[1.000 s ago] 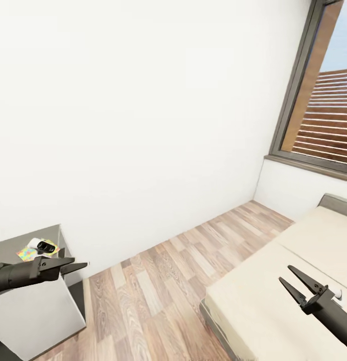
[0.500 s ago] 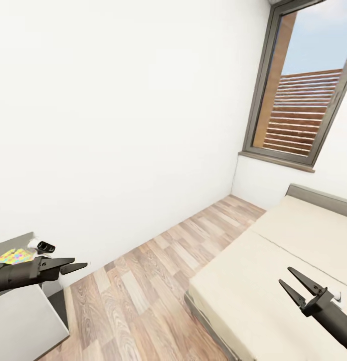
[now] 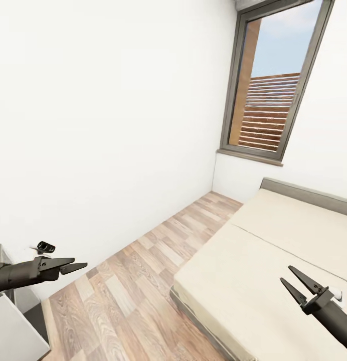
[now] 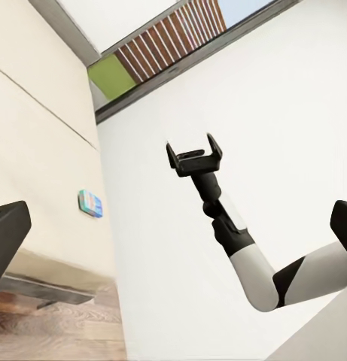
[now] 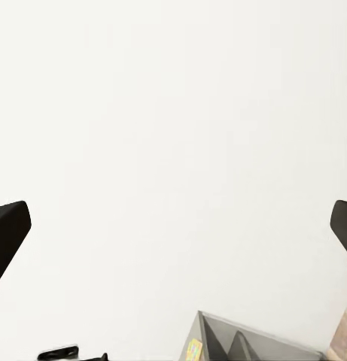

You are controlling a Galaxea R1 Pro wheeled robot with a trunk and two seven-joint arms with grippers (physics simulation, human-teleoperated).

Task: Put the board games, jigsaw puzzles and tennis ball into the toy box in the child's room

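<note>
The robot faces a corner of the white-walled child's room, with pale wood-plank floor running between the wall and the long low bed with its plain beige mattress and grey headboard. A tall dark-framed window stands above the head of the bed, showing slatted brown boards and blue sky outside.

The left gripper hangs at the room's left side, its dark fingers spread a little with nothing between them. Just beneath that arm sits the corner of the pale grey-white table; the small black object just above the arm is the camera on its wrist.

The right gripper hovers over the near part of the mattress, its two pointed black fingers parted in a V and holding nothing. In the left wrist view the right gripper shows against the white wall, jaws apart, on its black and white arm.

In that same view a small flat board game box with blue and orange print lies on the beige mattress, well apart from both grippers. In the right wrist view a corner of the grey table with its open side appears, with a bit of bright colour on it.
</note>
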